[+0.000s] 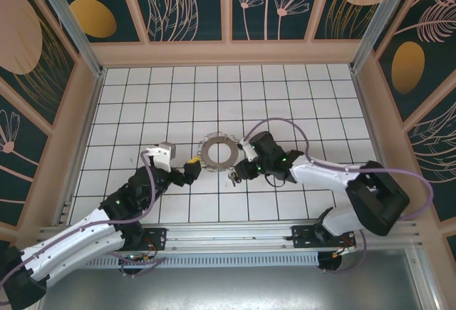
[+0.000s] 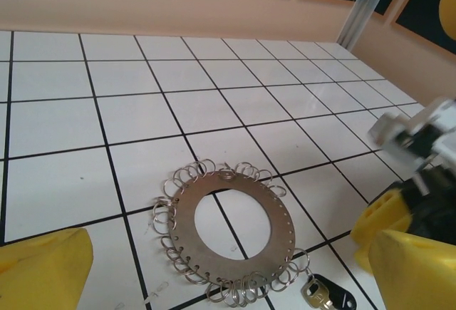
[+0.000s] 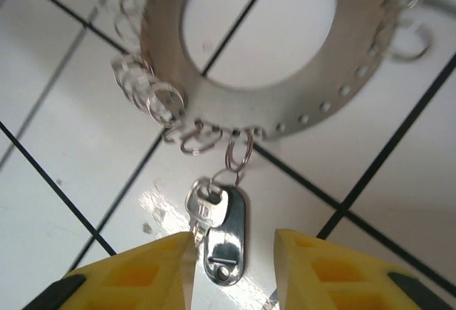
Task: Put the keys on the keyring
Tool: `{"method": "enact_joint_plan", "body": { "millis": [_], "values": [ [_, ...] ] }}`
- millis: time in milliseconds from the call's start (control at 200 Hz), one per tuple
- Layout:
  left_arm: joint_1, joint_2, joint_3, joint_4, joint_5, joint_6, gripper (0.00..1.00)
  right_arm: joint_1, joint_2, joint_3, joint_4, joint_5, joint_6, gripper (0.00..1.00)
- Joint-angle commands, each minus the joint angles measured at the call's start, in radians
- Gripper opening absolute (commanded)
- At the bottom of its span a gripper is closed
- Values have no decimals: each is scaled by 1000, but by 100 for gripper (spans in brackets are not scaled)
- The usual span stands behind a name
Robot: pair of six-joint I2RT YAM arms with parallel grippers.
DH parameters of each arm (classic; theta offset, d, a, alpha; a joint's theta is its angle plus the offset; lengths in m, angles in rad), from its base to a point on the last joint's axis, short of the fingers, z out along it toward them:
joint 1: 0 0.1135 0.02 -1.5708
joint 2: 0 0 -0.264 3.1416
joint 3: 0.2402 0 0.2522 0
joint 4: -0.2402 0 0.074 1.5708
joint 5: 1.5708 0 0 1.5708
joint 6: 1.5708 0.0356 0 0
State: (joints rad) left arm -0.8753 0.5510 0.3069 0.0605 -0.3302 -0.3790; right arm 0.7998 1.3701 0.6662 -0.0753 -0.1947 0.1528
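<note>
Both arms reach low over the white tiled table [image 1: 299, 96] toward its middle. The left gripper [image 1: 191, 170] comes from the left and the right gripper [image 3: 234, 239] from the right. The keyring [image 2: 285, 228], a flat round metal plate with many little rings on its edge, lies flat between them. The top view shows both arms. The right wrist view shows the keys [image 3: 219, 228] up close, lying on the table and hooked to a little ring on the plate. The right jaws are partly open with the keys between them, not squeezed. The left jaws are wide open and hold nothing.
</note>
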Motion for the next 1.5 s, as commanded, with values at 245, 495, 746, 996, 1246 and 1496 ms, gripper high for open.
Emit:
{"method": "enact_joint_plan", "body": {
  "millis": [245, 495, 746, 996, 1246, 1496],
  "values": [
    [10, 67, 117, 93, -383, 103, 99, -200, -263, 12, 119, 161, -58, 99],
    [186, 407, 177, 363, -380, 161, 99, -524, -419, -174, 414, 134, 15, 99],
    [288, 687, 229, 587, -412, 253, 99, -758, -444, -437, 819, 92, 28, 99],
    [474, 831, 293, 624, -382, 212, 99, -800, -341, -578, 1101, 55, -115, 99],
    [554, 921, 241, 817, -358, 260, 99, -814, -77, -571, 1393, 114, -174, 99],
    [647, 959, 187, 995, -224, 350, 99, -835, 204, -569, 1651, 68, -172, 99]
  ]
}}
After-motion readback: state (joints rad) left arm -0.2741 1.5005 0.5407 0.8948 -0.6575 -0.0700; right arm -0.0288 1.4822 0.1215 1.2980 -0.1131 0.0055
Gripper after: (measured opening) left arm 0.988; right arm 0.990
